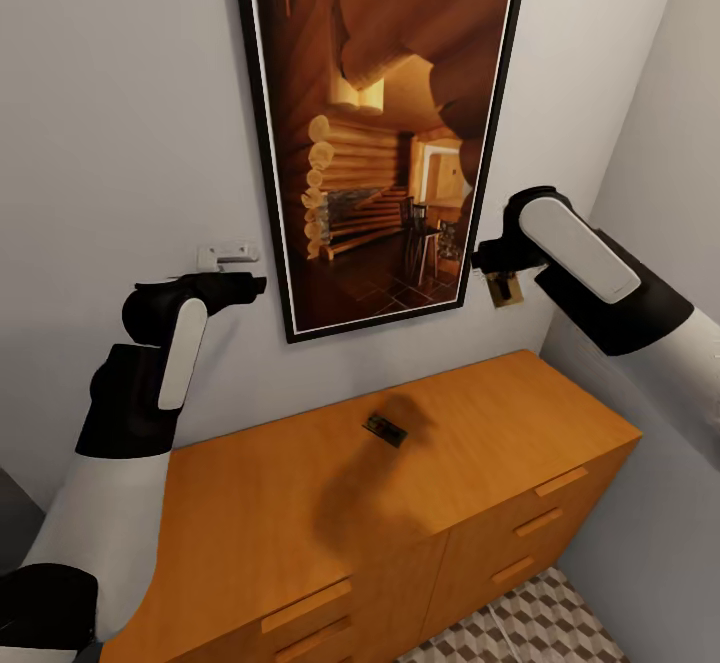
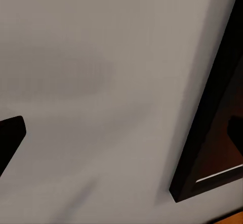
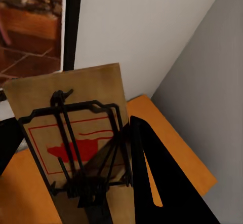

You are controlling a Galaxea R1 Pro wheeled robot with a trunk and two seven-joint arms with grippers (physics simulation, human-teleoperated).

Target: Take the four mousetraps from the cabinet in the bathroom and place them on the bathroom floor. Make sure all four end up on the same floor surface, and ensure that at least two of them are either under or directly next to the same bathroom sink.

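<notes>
Item: tan wooden mousetrap (image 3: 76,148), clamped in our right gripper (image 1: 503,278), raised above the orange-brown cabinet (image 1: 250,503) for carrying floorward. Second dark mousetrap (image 1: 385,430) on cabinet top. Left gripper (image 1: 240,283): empty.

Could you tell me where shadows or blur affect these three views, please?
Head view: a soft dark shadow falls across the cabinet top around the mousetrap lying there. Left wrist view: faint blurred shadows on the plain wall. Right wrist view: the held mousetrap looks sharp, the gripper finger plain black.
</notes>
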